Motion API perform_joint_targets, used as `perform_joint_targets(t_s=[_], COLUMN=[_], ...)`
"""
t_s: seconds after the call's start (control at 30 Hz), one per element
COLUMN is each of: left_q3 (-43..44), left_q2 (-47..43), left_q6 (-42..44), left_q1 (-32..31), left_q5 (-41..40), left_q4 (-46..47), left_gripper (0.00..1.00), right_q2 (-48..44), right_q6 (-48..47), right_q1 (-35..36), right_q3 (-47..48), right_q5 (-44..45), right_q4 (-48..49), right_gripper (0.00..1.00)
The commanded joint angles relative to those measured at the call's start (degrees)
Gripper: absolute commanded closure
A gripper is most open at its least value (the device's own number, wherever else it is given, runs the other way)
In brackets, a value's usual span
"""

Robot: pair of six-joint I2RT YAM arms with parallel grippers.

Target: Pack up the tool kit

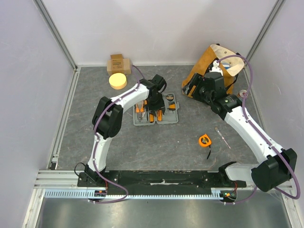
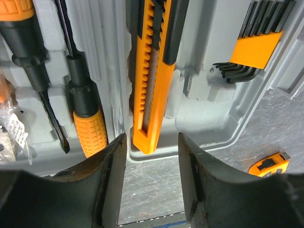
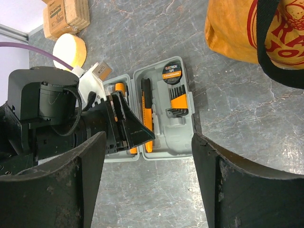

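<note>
Find the tool kit lying open on the bench, centre frame. Expect stiff, light, slick plastic; probably best taken by a long outer edge. Note left gripper parted, empty, above the knife; right gripper wide, empty.

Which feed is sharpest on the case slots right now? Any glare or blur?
Left wrist: knife and slots crisp, left fingers dark and soft. Right wrist: case sharp, tape label readable, right fingers blurred. Top external: even light, no glare, tools too small.
</note>
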Motion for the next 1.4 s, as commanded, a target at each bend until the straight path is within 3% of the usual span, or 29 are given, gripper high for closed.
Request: perform_joint_targets(t_s=[0.0,0.13,0.37,0.6,0.73,1.1,1.37], left_q3=[2.6,3.7,3.4,-4.9,-9.0,-8.4,-7.8], left_q2=[-2.0,-4.6,-10.5,-14.0,-14.3,-10.6,-8.6], left_q6=[-0.1,0.8,3.2,5.2,5.4,6.8,7.5], left_q1=[0.0,0.0,3.2,8.4,10.6,12.8,13.2], left_q5=[-1.3,-4.5,-6.7,4.3,10.8,17.0,18.5], left_q4=[-1.5,-1.6,2.7,11.6,17.0,21.0,21.1], left_gripper=[0.47,0.5,0.57,0.62,0.64,0.67,0.68], right_q2=[-0.9,-0.9,6.6,19.5,26.8,38.7,43.3], right_q6=[-0.3,-2.2,-10.1,-14.6,-14.7,-13.7,-13.2], right_q1=[-0.5,-0.4,1.1,9.2,11.7,12.9,13.0], right_q3=[0.0,-0.2,-0.1,5.8,9.6,16.8,18.8], right_q5=[0.0,-1.0,-10.1,-7.6,-7.3,-6.8,-4.6], right_q4=[0.6,0.7,1.9,2.3,2.5,2.1,0.4], right_gripper=[0.21,0.22,0.34,0.43,0.54,0.77,0.84])
